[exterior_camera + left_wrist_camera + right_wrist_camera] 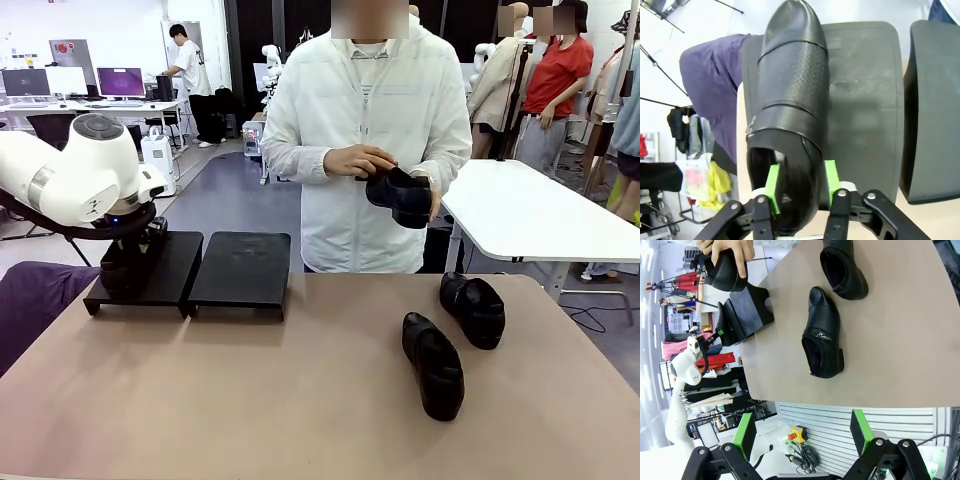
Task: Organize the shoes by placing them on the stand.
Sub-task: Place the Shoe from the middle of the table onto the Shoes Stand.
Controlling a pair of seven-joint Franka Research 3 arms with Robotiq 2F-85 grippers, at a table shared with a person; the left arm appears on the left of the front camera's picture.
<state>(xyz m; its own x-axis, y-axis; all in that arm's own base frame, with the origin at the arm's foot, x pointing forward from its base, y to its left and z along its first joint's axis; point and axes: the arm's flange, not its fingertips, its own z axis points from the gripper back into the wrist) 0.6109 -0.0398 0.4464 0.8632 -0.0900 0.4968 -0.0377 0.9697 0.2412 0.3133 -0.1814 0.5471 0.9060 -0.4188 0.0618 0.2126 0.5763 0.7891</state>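
Note:
A black shoe (790, 90) lies on the left panel of the stand (865, 100), toe pointing away from me. My left gripper (801, 182) straddles the shoe's heel-side wall, one green pad in the opening and the other just outside, jaws parted and loose. In the front view that gripper (135, 255) sits low over the stand (240, 270). The person holds a third shoe (400, 195) in both hands above the table's far edge. Two more shoes (433, 365) (473, 308) lie on the tan table at right. My right gripper (802, 435) hangs open and empty, high above the table's near edge.
A purple cloth (35, 300) hangs beyond the table's left edge beside the stand. A white table (520, 210) stands behind at right. The person stands close to the far edge. The stand's right panel (935, 100) is bare.

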